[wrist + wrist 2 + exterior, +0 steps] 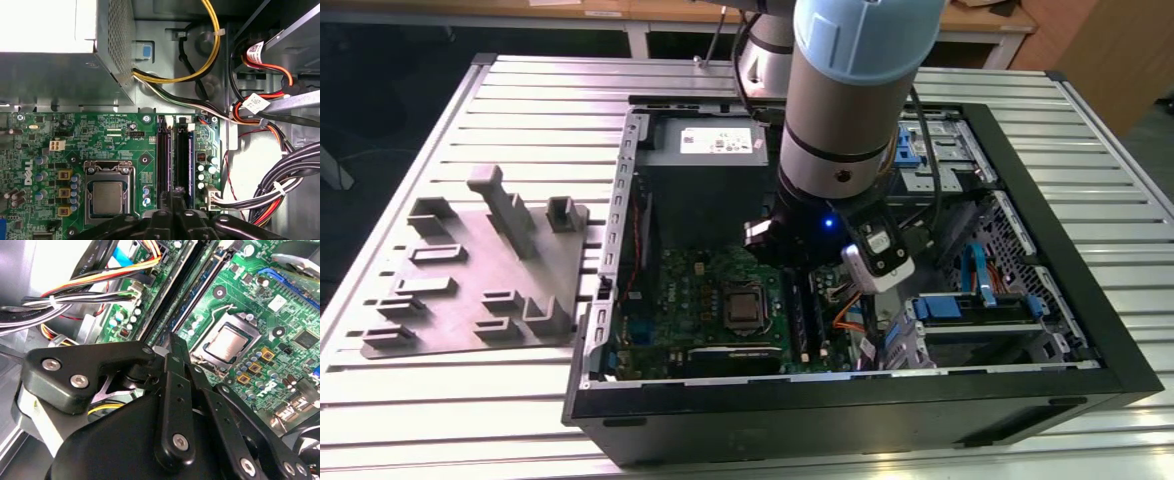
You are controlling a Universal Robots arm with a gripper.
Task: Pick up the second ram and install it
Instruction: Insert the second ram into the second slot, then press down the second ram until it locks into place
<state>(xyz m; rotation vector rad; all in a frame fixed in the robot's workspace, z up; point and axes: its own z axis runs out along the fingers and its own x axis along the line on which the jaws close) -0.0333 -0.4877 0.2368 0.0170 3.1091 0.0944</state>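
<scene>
My gripper (176, 196) hangs low inside the open computer case (854, 398), over the black memory slot rails (163, 160). Its fingers (172, 347) are pressed together with nothing visible between them. A thin dark ram board (184, 160) stands on edge in one rail, running away from the fingertips; it also appears in the second wrist view (194, 296). Whether the fingertips touch it is hidden. In the exterior view the gripper (798, 282) sits under the arm's wrist, beside the slots (803, 320).
The silver processor (107, 197) lies beside the slots on the green motherboard (45, 150). The power supply box (50, 70) and cable bundles (280, 190) crowd the slots' other sides. A grey fixture plate (467, 270) lies on the table at the exterior view's left.
</scene>
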